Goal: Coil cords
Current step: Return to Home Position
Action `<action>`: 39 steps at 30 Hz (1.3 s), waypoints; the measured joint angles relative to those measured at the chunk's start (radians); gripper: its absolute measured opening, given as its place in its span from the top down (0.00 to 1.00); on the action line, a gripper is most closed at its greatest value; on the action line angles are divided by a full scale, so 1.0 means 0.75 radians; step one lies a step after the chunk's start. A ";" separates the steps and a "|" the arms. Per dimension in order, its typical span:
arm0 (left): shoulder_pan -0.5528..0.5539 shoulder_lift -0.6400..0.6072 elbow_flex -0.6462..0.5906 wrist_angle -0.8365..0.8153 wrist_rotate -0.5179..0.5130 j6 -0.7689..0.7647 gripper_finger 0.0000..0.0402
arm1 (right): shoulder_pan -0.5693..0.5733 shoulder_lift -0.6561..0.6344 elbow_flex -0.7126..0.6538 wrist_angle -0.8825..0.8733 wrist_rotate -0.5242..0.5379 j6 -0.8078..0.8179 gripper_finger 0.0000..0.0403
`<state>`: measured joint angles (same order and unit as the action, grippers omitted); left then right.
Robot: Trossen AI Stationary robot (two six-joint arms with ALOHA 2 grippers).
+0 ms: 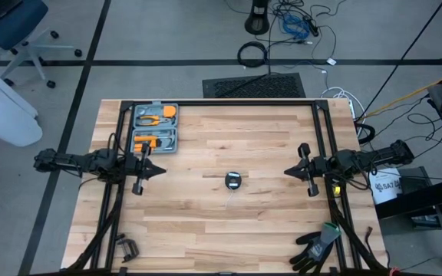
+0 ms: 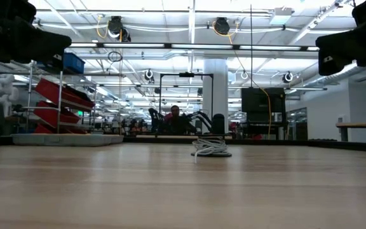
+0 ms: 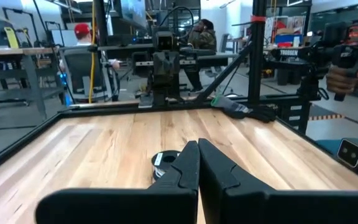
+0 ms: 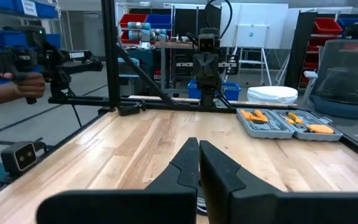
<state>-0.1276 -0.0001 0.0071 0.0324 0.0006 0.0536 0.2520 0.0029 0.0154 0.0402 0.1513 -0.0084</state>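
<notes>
The cord [image 1: 232, 182] lies near the table's middle, its thin white length wound around a small round black-and-silver reel, resting flat on the wood with a short white end trailing toward the near edge. In the low view the coil [image 2: 211, 147] sits as a small white heap. My left gripper [image 1: 162, 172] is shut and points level at it from the table's left, well short of it; the reel [image 3: 165, 162] peeks out behind its fingers. My right gripper [image 1: 287, 172] is shut and points level from the right, also apart from the cord.
An open grey tool case [image 1: 155, 129] with orange tools lies at the far left of the table. A black glove [image 1: 317, 247] sits at the near right, a small clamp [image 1: 127, 248] at the near left. A black frame [image 1: 221, 102] rims the table. A person's hand [image 4: 23, 84] shows beyond the table.
</notes>
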 joint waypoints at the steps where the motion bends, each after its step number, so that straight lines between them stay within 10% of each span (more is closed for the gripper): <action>1: 0.000 0.000 -0.001 0.003 0.000 -0.006 1.00 | 0.000 0.000 0.000 0.000 0.001 -0.013 1.00; 39: -0.001 0.001 -0.001 0.004 -0.012 -0.028 0.98 | -0.092 0.019 -0.001 -0.023 -0.160 -0.080 1.00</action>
<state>-0.1284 0.0006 0.0067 0.0351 -0.0082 0.0330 0.1829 0.0175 0.0147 0.0231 0.0311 -0.0685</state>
